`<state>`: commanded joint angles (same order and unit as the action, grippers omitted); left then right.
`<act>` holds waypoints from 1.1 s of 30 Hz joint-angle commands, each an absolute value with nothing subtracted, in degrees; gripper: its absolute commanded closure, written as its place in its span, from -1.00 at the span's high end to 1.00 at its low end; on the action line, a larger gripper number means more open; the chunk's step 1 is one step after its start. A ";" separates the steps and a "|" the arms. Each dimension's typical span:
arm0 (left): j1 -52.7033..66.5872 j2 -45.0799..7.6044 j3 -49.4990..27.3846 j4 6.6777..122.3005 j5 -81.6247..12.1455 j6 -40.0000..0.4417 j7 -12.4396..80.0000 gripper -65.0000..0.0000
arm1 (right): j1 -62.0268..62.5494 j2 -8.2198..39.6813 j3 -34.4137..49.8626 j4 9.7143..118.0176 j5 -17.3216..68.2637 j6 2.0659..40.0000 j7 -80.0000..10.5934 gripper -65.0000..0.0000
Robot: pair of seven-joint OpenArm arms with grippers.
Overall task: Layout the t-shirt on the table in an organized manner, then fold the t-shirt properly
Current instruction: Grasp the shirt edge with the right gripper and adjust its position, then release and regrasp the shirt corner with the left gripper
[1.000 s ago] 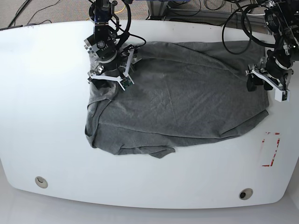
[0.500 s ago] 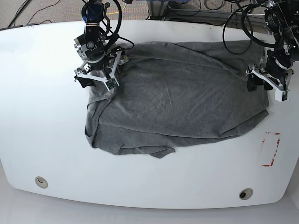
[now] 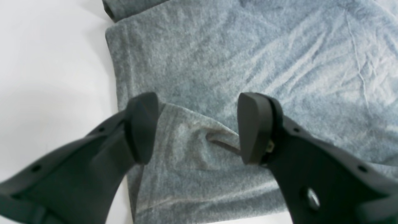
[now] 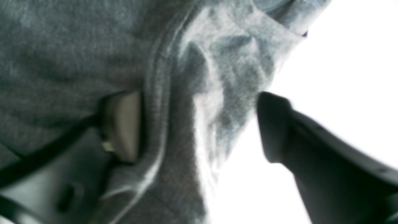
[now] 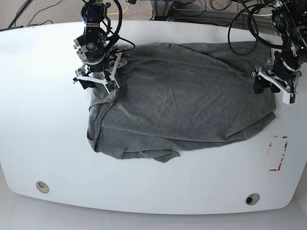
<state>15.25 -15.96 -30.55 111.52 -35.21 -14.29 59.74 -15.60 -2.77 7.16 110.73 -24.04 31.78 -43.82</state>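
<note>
Wrinkled dark heather-grey knit t-shirt point(image 5: 182, 98) lies bunched mid glossy white table point(image 5: 43, 134). Right gripper point(image 4: 199, 127) & left gripper point(image 3: 197, 127) both spread w/ cloth between; clamp hems, pull outward evenly

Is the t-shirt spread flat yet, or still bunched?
Mostly spread, not flat: the t-shirt lies open across the table, but its edge below the right gripper is rumpled and the near hem curls under.

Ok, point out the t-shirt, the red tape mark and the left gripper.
t-shirt point(image 5: 192, 100), base view, middle of the cloth.
red tape mark point(image 5: 278, 153), base view, its right-hand strip.
left gripper point(image 3: 197, 127), left wrist view, midway between fingertips.
</note>
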 joint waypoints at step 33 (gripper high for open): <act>17.71 -16.13 -37.58 109.93 -41.10 -24.40 60.09 0.18 | -15.52 -2.86 7.08 115.21 -24.31 31.78 -44.18 -1.00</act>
<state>17.71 -16.13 -37.58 109.93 -41.10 -24.40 60.09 -15.52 -2.86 7.08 115.21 -24.31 31.78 -44.18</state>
